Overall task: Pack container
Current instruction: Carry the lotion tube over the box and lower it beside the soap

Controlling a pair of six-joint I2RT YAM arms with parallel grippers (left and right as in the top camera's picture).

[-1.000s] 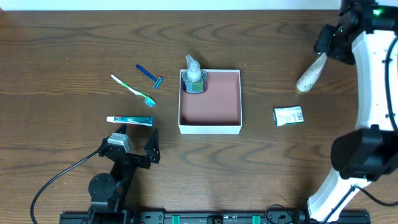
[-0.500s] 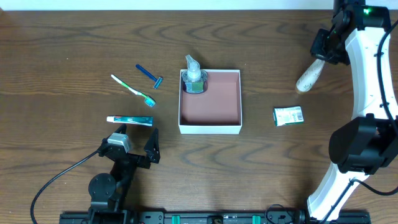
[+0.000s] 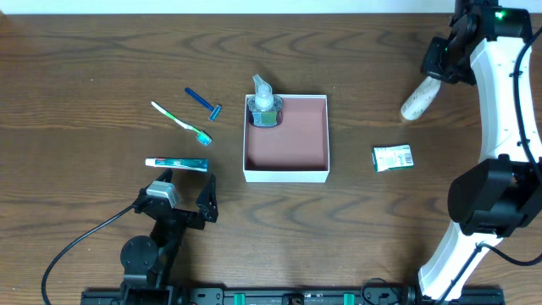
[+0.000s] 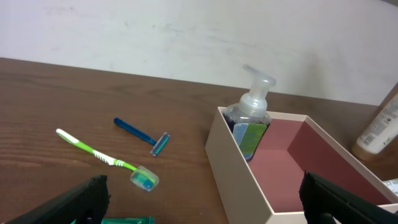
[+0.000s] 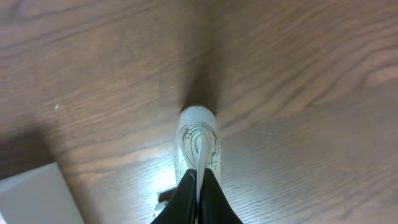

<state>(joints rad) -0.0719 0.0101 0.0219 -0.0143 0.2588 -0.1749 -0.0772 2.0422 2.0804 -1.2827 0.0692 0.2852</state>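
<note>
The right gripper (image 3: 434,74) pinches a cream tube (image 3: 419,100) by its flat end, seemingly lifted. Lower it slowly into the container (image 3: 286,175), clear of the pump bottle (image 3: 264,103). The left gripper (image 3: 186,193) rests wide.

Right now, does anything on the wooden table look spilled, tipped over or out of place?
Nothing stands out. The clear pump bottle stands upright in a corner of the white-walled square box, nothing looks spilled, and the right gripper holds a cream tube by one end, off to the box's side.
</note>
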